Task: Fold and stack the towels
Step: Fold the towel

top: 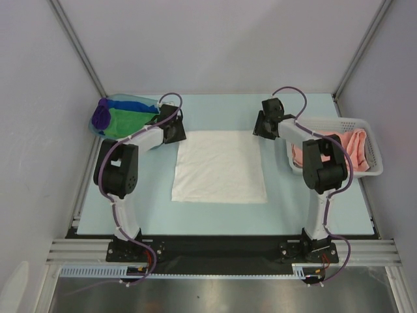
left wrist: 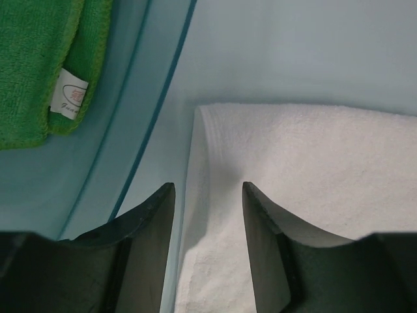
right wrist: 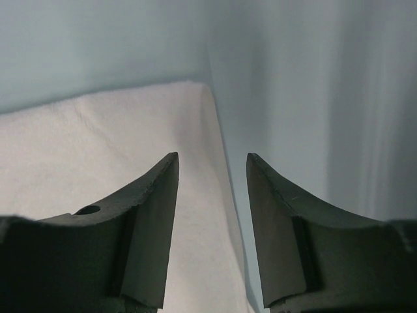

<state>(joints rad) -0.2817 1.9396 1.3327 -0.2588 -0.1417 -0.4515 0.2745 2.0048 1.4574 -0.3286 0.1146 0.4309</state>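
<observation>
The pale blue desk has 1 white towel spread flat in the middle. On the right there's a white mesh basket with a pink towel in it, and at the far left a see-through blue tub with a green towel and a purple towel bunched inside. The left jaws sit low over the white towel's far left corner and the right jaws over its far right corner, both pairs clearly parted with nothing pinched, each gap lined up over a side edge of the cloth.
</observation>
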